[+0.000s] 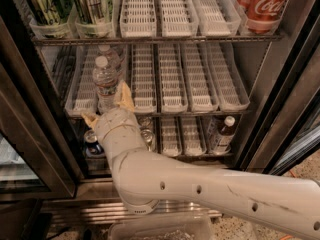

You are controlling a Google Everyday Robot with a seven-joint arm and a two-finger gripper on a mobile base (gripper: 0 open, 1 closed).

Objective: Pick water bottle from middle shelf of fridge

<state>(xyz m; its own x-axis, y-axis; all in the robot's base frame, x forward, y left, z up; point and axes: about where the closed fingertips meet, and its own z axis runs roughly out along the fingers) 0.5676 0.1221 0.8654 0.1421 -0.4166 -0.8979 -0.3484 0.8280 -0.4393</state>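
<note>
The water bottle point(105, 80), clear with a white cap, stands at the front of the second lane from the left on the middle shelf point(172, 81) of the open fridge point(272, 109). A second clear bottle point(113, 57) stands right behind it. My gripper point(106, 105) is at the front edge of that shelf, just below and in front of the bottle. It is open, with one tan fingertip point(123, 91) beside the bottle's right side and the other point(90, 118) low to its left. The bottle's base is hidden behind my wrist.
Tall green cans point(90, 6) fill the upper rack's left, red cola cans point(262, 4) its right. On the lower rack stand a brown-liquid bottle point(223, 133) and small cans point(93, 144). The black door frame point(30, 134) is close on the left.
</note>
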